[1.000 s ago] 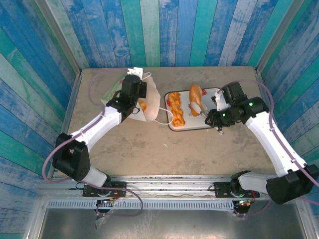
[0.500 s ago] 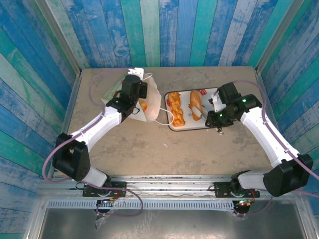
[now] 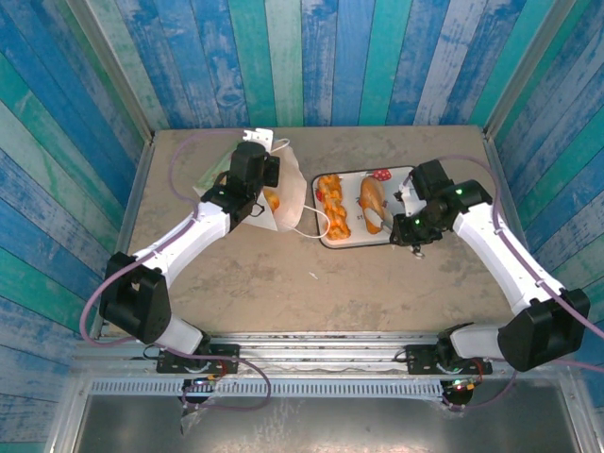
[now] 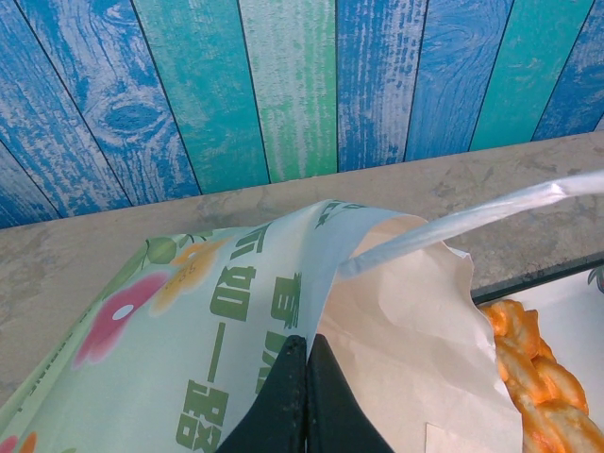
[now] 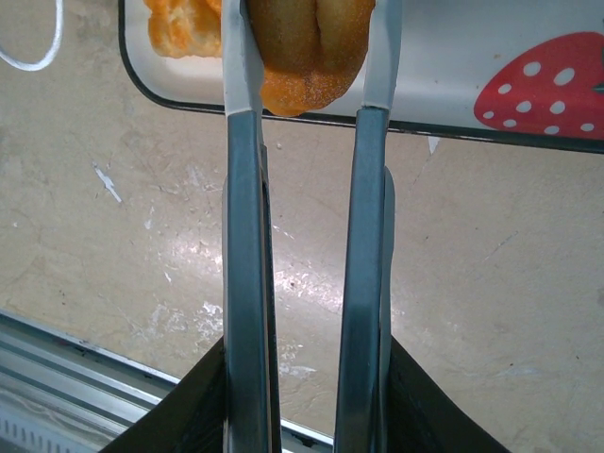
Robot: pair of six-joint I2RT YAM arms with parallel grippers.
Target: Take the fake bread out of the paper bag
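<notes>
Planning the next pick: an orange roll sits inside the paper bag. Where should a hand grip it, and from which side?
Probably grip the orange roll across its rounded middle, entering from the tray side: the paper bag opens that way, with the left hand pinching its upper edge, and the roll shows just inside.

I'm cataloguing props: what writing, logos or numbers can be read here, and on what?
On the paper bag: large green characters, sideways and cropped, not readable for sure.
On the tray: a strawberry picture, and small lettering, partly hidden, not readable for sure.
No other text legible.
</notes>
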